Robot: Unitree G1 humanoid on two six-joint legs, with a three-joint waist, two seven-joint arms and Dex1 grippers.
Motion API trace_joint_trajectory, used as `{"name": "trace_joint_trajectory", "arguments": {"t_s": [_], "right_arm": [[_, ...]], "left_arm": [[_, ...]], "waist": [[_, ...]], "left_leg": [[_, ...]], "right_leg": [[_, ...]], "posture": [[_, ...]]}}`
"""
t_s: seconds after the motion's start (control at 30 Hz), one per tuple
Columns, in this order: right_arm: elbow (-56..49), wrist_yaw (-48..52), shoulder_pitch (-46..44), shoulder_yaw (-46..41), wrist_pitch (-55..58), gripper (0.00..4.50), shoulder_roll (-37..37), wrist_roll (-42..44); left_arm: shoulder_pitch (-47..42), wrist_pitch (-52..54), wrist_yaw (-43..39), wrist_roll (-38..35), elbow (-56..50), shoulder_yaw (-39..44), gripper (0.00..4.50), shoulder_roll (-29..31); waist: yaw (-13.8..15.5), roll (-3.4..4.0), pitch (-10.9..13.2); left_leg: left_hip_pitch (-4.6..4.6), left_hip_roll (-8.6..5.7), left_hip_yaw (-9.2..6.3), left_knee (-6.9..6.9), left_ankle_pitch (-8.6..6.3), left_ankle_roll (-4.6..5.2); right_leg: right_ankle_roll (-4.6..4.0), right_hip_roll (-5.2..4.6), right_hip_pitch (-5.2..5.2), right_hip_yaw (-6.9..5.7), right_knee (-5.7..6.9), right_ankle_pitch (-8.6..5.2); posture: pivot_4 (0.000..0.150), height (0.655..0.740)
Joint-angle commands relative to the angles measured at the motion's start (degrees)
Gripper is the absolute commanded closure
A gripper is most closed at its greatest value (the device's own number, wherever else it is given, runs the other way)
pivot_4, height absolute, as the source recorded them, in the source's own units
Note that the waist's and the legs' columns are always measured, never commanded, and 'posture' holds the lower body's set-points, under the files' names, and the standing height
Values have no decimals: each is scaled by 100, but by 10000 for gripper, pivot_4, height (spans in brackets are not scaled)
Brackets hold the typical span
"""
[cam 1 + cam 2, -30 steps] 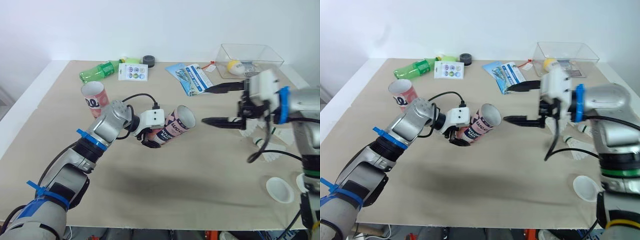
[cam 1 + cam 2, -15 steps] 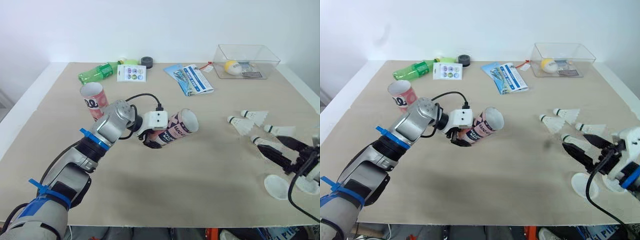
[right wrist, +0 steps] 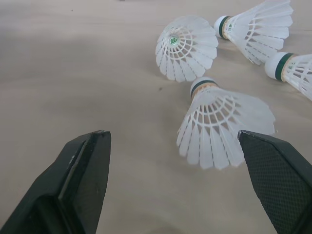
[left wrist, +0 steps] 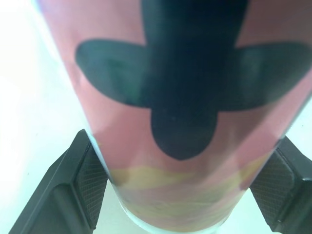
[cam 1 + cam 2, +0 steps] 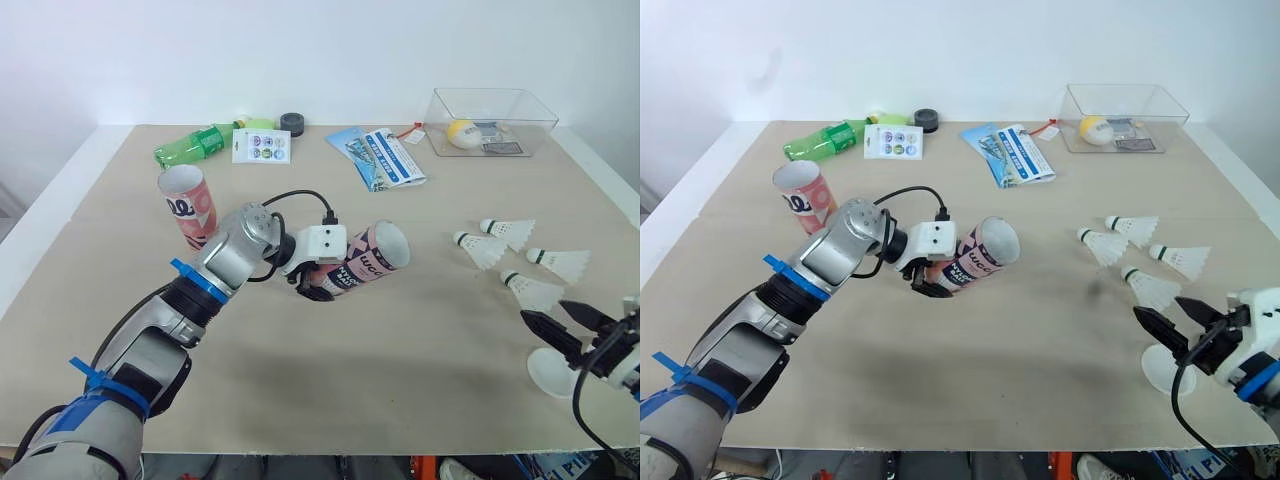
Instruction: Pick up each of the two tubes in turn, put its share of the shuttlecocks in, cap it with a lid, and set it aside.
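Fingers of the left gripper (image 5: 322,287) are shown clamped on either side of the pink tube (image 5: 366,262); in the left wrist view both are seen pressed to its wall. At ten o'clock on the bench (image 5: 330,380), the second tube (image 5: 188,205) is left standing upright and untouched, well apart from the held one. Since a second ago the pink tube has been carried a little toward three o'clock, to about the centre of the bench, with its open mouth turned toward the right arm. The left arm is reached in from seven o'clock, elbow bent, wrist rolled so that the tube is held about halfway between level and upright, mouth well raised.

At three o'clock four shuttlecocks (image 5: 532,291) are laid loose on the bench, corks pointing toward nine o'clock. The bigger change is seen here: the right gripper (image 5: 542,309), raised in front of the tube's mouth a second ago, has been drawn back and dropped low at four o'clock, its fingers spread wide and empty. The nearest shuttlecock is framed just ahead of them, not yet touched. A white lid (image 5: 553,372) is lying beside the gripper at five o'clock. The filling of the first tube is judged to be in hand, with the pick of a shuttlecock next. Whether any has been loaded already cannot be told, and neither tube is capped.
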Motion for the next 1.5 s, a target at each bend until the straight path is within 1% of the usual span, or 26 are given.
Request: {"name": "trace_joint_trajectory", "arguments": {"t_s": [0.03, 0.2, 0.43, 0.47, 0.53, 0.57, 0.6, 0.63, 0.7, 0.73, 0.77, 0.83, 1.0, 1.1, 1.2, 1.27, 1.3, 1.37, 1.43, 1.5], "right_arm": [[259, -162, -357, 161, -184, 379, 82, -44], [583, -293, -722, 484, -276, 379, 139, -149], [1181, -483, -1168, 624, -548, 379, 167, -319], [1239, -485, -1210, 660, -590, 4215, 164, -355], [1319, -483, -1266, 721, -637, 7164, 167, -394], [1337, -470, -1280, 740, -638, 14922, 171, -395], [1353, -472, -1288, 769, -664, 18755, 165, -435], [1364, -468, -1295, 784, -674, 20461, 164, -434], [1398, -491, -1309, 810, -712, 29310, 159, -454], [1415, -497, -1314, 820, -721, 35187, 155, -460], [1429, -499, -1317, 828, -735, 35187, 150, -478], [1461, -489, -1317, 826, -763, 44509, 140, -495], [1454, -464, -1282, 775, -838, 44830, 63, -531], [1144, -277, -1121, 785, -895, 44830, -182, -612], [343, 154, -874, 602, -671, 44830, -826, -526], [-122, 397, -947, 393, -354, 44830, -1329, -291], [-308, 541, -1081, 307, -202, 44830, -1632, -169], [-486, 694, -1262, 251, -34, 44830, -1986, -59], [-660, 988, -1949, 665, -144, 44830, -2579, -27], [-810, 1339, -2844, 1497, -657, 44830, -2880, -243]], "left_arm": [[-73, 32, 88, -49, -180, 59, 7863, -68], [-47, 97, 107, -53, -256, 64, 7863, -77], [31, 152, 123, -43, -358, 64, 7863, -10], [38, 163, 129, -42, -368, 62, 7863, -8], [35, 172, 141, -43, -366, 67, 7863, -14], [31, 174, 147, -45, -359, 71, 7863, -17], [28, 166, 154, -45, -346, 72, 7863, -19], [31, 165, 161, -47, -338, 72, 7863, -21], [35, 159, 171, -50, -328, 69, 7863, -26], [33, 155, 175, -53, -319, 68, 7863, -31], [30, 152, 177, -55, -313, 68, 7863, -34], [23, 141, 179, -57, -293, 67, 7863, -38], [-8, 91, 174, -47, -215, 59, 7863, -47], [-29, 47, 163, -41, -156, 61, 7863, -39], [-58, -12, 135, -35, -84, 60, 7863, -16], [-77, -53, 117, -38, -33, 50, 7863, -6], [-84, -71, 106, -40, -16, 39, 7863, -5], [-97, -104, 93, -43, 28, 29, 7863, -12], [-119, -126, 74, -58, 95, 25, 7863, -44], [-132, -90, 53, -122, 165, 59, 7863, -101]], "waist": [[3, 0, 0], [4, 1, 0], [6, 2, 0], [6, 2, 0], [6, 2, 0], [6, 2, 0], [5, 2, 0], [5, 2, 0], [6, 2, 0], [6, 2, 0], [6, 2, 0], [6, 2, 0], [6, 2, 0], [7, 6, 0], [9, 23, -1], [-22, 27, 0], [-26, 26, 0], [-35, 25, 1], [-42, 25, 2], [-80, 27, 3]], "left_leg": [[0, 0, 0, 0, 0, 0], [-2, -1, -1, -3, 0, 0], [-1, -1, -1, -10, 0, 0], [0, -1, -1, -10, 0, 0], [0, -1, -2, -10, 0, 0], [0, -1, -1, -10, 0, 0], [0, -1, -2, -10, 0, 0], [0, -1, -1, -10, 0, 0], [0, -1, -1, -10, 0, 0], [0, -1, -1, -10, 0, 0], [0, -1, -1, -10, 0, 0], [0, -1, -1, -10, 0, 0], [0, -1, -2, -10, 0, 0], [0, -1, -1, -10, 0, 0], [-2, -3, -1, -11, 0, 0], [0, -4, 2, -10, 0, 0], [4, -4, 2, -10, 0, 0], [6, -3, 0, -9, 0, 1], [9, -3, -2, -7, 3, 4], [8, -3, 9, -2, 3, 4]], "right_leg": [[0, 0, 0, 0, 0, 0], [8, 0, -1, 0, 0, 2], [21, 0, -2, -1, 0, 7], [21, 0, -1, -1, 0, 7], [22, 0, -1, -2, 0, 7], [22, 0, -1, -2, 0, 8], [22, 0, -1, -2, 0, 8], [23, 0, -1, -2, 0, 8], [23, 0, -1, -2, 0, 8], [23, 0, -1, -2, 0, 8], [24, 0, -1, -2, 0, 8], [24, 0, -1, -2, 0, 8], [24, 0, -1, -2, 0, 9], [24, 0, -1, -2, 0, 9], [26, -2, -2, 0, -1, 6], [28, -2, -2, 3, 0, 7], [29, -2, 0, 4, 0, 8], [17, 0, 0, 3, 1, 6], [5, 0, 4, 2, 1, 1], [7, -4, 2, 8, 0, 4]], "posture": [[1500, 7400], [1500, 7400], [1500, 7400], [1500, 7400], [1500, 7400], [1500, 7400], [1500, 7400], [1500, 7400], [1500, 7400], [1500, 7400], [1500, 7400], [1500, 7400], [1500, 7400], [1500, 7400], [1500, 7400], [1500, 7400], [1500, 7400], [1500, 7400], [1500, 7400], [1500, 7400]]}}
